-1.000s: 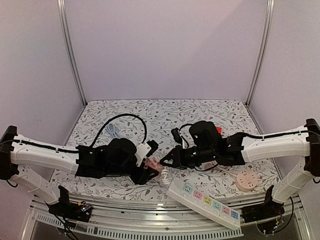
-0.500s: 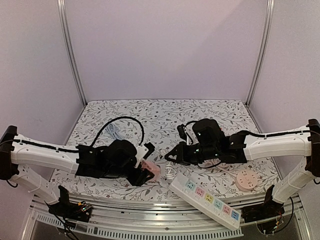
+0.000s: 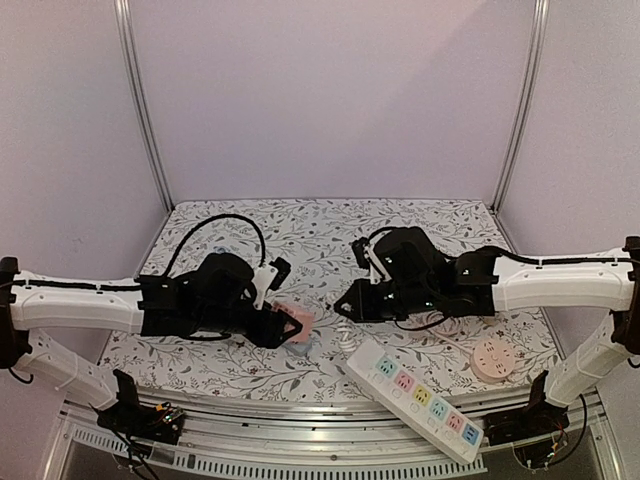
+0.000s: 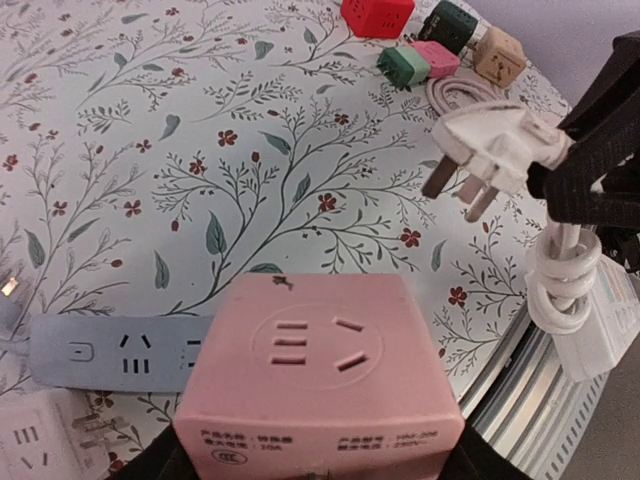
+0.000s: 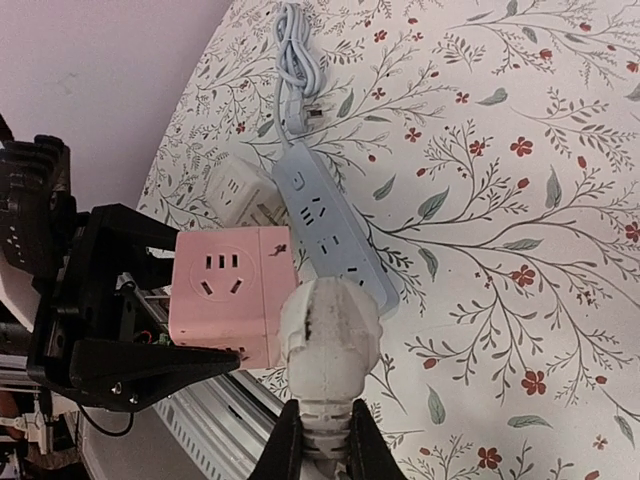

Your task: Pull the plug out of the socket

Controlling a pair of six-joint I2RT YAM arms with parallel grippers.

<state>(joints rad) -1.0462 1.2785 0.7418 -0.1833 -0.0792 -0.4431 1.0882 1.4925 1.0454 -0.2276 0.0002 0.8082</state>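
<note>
Top external view: both arms reach in over the bench, claws facing each other mid-bench. My left claw is roughly half open and clamped on the sides of the pink cube socket. The cube hangs above the bench. My right claw is pinched nearly closed on the tail of the white plug, where the cord leaves it.

Plug is out of the socket. Left wrist view shows its prongs bare in the air, up and right of the cube, with a clear gap between. The socket's holes are empty on both faces I can see. Coiled white cord hangs under the plug.

Blue strip lies flat on the bench below the cube. White strip with coloured outlets sits at the near edge, and the round socket is beside it on the right. Small cubes in red, green, pink and beige cluster farther back.
</note>
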